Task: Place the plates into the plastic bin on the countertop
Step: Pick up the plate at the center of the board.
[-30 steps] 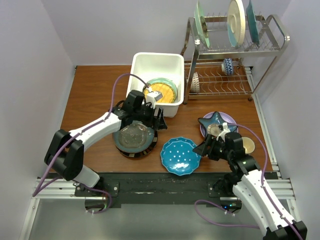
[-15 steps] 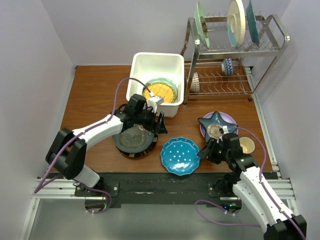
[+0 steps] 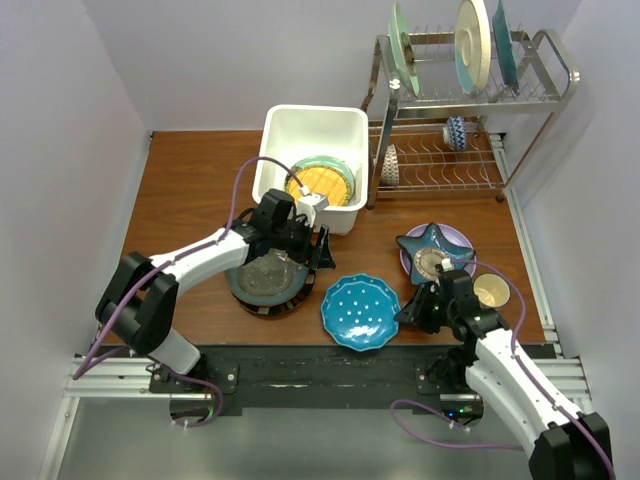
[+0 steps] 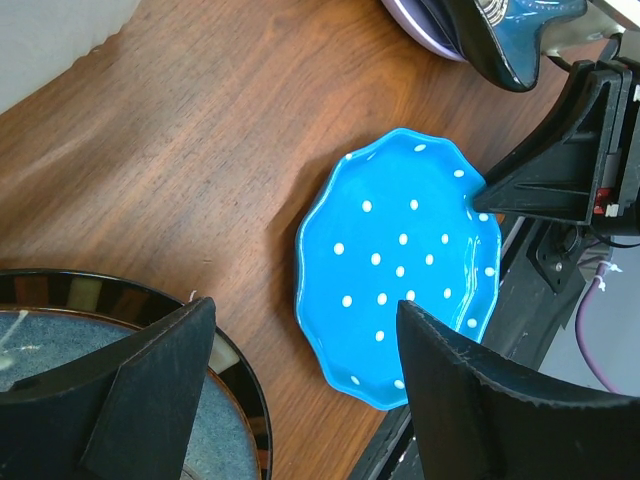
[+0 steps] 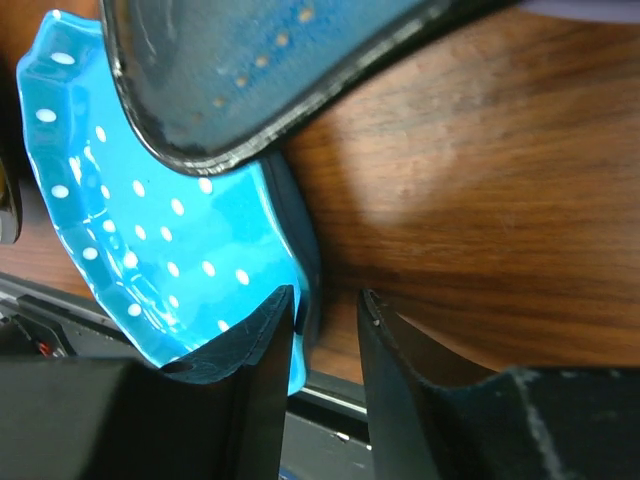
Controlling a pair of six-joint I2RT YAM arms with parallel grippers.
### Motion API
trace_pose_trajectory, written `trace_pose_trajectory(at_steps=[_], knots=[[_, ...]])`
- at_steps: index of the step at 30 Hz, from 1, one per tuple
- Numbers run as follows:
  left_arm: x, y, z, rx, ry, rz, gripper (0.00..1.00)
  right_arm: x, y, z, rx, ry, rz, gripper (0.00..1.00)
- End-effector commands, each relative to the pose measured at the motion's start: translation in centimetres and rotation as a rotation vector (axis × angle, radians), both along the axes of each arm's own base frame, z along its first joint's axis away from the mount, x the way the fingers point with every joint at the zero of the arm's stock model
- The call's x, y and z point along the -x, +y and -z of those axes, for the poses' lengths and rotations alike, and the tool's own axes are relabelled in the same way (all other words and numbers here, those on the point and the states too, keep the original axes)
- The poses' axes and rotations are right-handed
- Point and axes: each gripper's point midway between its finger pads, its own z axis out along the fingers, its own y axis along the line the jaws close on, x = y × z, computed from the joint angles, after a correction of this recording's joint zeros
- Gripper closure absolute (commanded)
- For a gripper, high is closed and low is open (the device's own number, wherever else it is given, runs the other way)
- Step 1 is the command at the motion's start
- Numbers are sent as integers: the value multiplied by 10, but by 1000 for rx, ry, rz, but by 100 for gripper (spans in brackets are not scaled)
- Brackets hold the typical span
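The blue dotted plate [image 3: 360,312] [image 4: 400,260] [image 5: 150,230] lies flat near the countertop's front edge. My right gripper [image 3: 412,312] [image 5: 325,297] straddles its right rim, one finger over the plate and one outside. The jaws are narrow, with a gap still showing beside the rim. My left gripper [image 3: 312,247] [image 4: 305,310] hangs wide open and holds nothing, between that plate and the stack topped by a clear glass plate [image 3: 266,273] on the black-rimmed striped plate [image 4: 100,295]. The blue star-shaped plate [image 3: 430,243] [image 5: 260,60] rests on the lilac plate [image 3: 459,238]. The plastic bin [image 3: 300,125] holds the yellow plate [image 3: 323,182].
A metal wire rack [image 3: 450,165] stands at the back right with three large plates [image 3: 470,40] upright on top. A small cream mug [image 3: 492,291] sits right of my right arm. The black rail [image 3: 330,362] runs along the near edge of the wooden countertop [image 3: 190,190].
My right gripper has slid forward and down to the blue dotted plate's right rim, and its jaws have narrowed around it. The left arm has shifted only slightly.
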Motion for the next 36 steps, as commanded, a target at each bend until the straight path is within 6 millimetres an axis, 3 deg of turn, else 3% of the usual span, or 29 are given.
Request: trace_pose_trajectory(at_steps=[1, 12, 18, 20, 27, 36], knots=[[-2, -9, -9, 39, -28, 23, 23, -6, 5, 2, -17, -14, 2, 66], [-4, -9, -10, 30, -29, 27, 23, -4, 10, 21, 20, 27, -17, 69], [-4, -8, -11, 21, -31, 24, 24, -6, 7, 17, 49, 11, -9, 94], [-4, -7, -12, 19, -36, 23, 24, -7, 6, 16, 51, 0, -4, 98], [0, -10, -24, 56, -44, 48, 24, -10, 8, 3, 30, -41, -1, 100], [11, -16, -19, 99, -10, 102, 23, -18, 16, -27, -36, -142, -7, 100]])
